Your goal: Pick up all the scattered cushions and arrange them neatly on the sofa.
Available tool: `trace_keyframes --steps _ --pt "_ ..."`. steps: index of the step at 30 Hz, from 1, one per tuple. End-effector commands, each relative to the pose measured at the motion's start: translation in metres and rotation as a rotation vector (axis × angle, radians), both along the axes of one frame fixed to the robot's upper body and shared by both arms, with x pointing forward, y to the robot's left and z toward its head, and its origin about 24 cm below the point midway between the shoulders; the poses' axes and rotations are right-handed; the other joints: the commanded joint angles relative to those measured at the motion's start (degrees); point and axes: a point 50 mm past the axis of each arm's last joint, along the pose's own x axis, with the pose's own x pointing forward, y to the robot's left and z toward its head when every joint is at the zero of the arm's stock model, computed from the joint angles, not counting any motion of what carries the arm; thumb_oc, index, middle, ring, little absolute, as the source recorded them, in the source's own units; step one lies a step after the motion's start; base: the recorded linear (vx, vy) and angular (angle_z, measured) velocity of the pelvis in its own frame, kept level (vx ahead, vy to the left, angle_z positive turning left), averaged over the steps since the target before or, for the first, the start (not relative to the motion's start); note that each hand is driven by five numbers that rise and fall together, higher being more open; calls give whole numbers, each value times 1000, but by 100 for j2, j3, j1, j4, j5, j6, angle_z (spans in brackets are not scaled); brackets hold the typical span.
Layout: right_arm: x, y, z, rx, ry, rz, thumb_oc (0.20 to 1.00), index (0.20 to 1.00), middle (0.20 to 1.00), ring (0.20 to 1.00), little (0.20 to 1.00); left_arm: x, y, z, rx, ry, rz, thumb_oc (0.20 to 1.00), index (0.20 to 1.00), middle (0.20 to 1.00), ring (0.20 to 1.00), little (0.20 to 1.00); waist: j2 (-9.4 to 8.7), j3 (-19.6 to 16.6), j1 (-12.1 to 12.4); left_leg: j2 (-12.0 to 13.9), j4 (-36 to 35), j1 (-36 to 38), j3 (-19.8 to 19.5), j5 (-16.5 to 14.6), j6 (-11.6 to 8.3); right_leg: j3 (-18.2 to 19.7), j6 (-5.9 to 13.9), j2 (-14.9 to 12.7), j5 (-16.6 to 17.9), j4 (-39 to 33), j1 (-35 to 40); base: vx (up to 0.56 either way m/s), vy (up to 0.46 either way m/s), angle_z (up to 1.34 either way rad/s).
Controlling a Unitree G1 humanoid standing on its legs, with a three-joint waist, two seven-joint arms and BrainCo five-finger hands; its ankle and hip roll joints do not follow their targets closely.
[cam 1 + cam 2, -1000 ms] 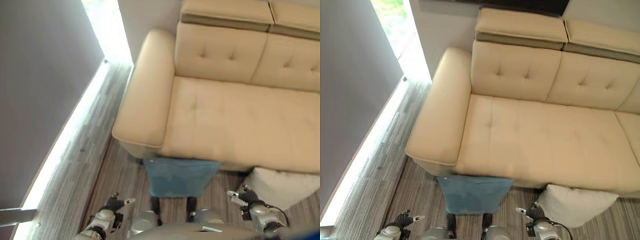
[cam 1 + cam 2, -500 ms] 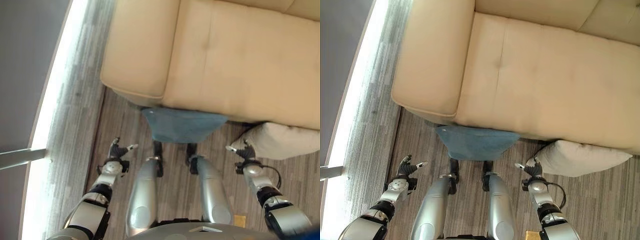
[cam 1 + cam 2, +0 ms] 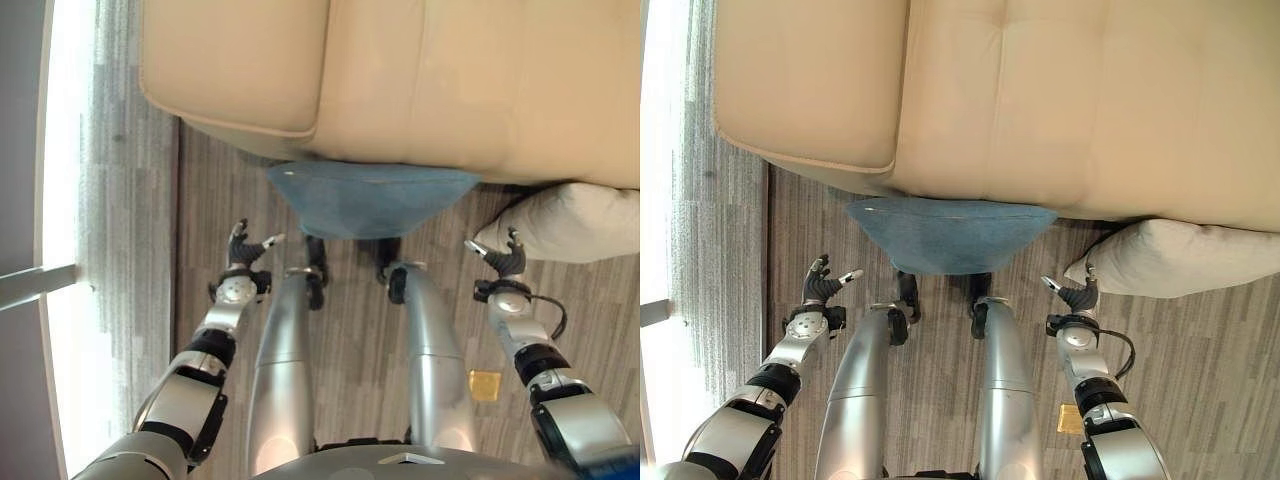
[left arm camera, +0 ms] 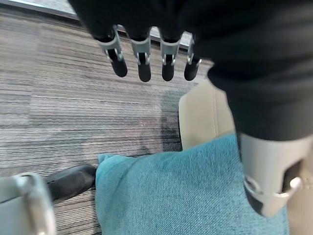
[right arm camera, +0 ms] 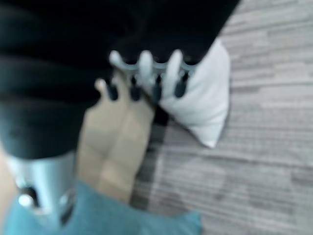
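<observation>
Cushions number two, both on the striped grey floor (image 3: pixel 730 230) against the front edge of one cream sofa (image 3: pixel 1040 100). One blue cushion (image 3: pixel 950 235) lies below the sofa's left end; one white cushion (image 3: pixel 1185 258) lies further along the same edge, to the robot's right. Left hand (image 3: pixel 821 285) hangs above the floor beside the blue cushion, fingers relaxed and spread, holding nothing. Right hand (image 3: pixel 1075 296) hangs just beside the white cushion's corner, fingers loosely extended, also empty.
</observation>
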Motion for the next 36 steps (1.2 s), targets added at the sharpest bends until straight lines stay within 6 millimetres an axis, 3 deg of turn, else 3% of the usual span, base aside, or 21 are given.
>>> trace_keyframes --steps 1,4,9,19,21,23,31,36 --pt "-13 -12 -5 -17 -11 -24 1000 1000 1000 1000 1000 -13 3 -13 -2 15 -10 1000 1000 1000 1000 1000 100 -649 -125 33 -70 -187 -522 -204 -271 288 549 -203 357 -562 46 0 0 0" --pt "-5 -12 7 -5 -63 -12 1000 1000 1000 1000 1000 2 -4 7 46 -33 -53 1000 1000 1000 1000 1000 110 -675 -164 -16 342 -847 -518 -261 -230 346 530 -179 293 -120 -632 23 9 -4" --pt "3 -10 21 7 -125 12 1000 1000 1000 1000 1000 15 -10 24 76 -78 -84 1000 1000 1000 1000 1000 123 -655 -209 -29 574 -1346 -503 -280 -197 424 549 -166 282 143 -1156 12 3 -1" --pt "20 -4 52 -13 -233 93 1000 1000 1000 1000 1000 37 -19 65 139 -185 -138 1000 1000 1000 1000 1000 138 -654 -267 -63 681 -1789 -469 -234 -171 525 560 -125 298 354 -1688 3 0 0" --pt "31 2 73 -8 -310 140 1000 1000 1000 1000 1000 47 -24 90 159 -255 -160 1000 1000 1000 1000 1000 190 -641 -273 -55 662 -1943 -492 -178 -189 546 577 -113 314 373 -1852 31 -40 -1" --pt "37 8 86 -13 -351 176 1000 1000 1000 1000 1000 51 -27 100 165 -287 -175 1000 1000 1000 1000 1000 210 -636 -271 -54 664 -1997 -504 -156 -199 546 579 -94 313 406 -1918 29 -67 -1" --pt "59 25 116 -67 -390 254 1000 1000 1000 1000 1000 58 -42 122 185 -345 -219 1000 1000 1000 1000 1000 316 -487 -205 -15 797 -2134 -589 -115 -243 545 548 -106 284 553 -2054 16 -53 3" --pt "73 50 128 -101 -379 339 1000 1000 1000 1000 1000 65 -51 141 184 -391 -221 1000 1000 1000 1000 1000 362 -234 -173 7 896 -2221 -708 -73 -266 491 562 -60 304 603 -2060 1 -15 0"
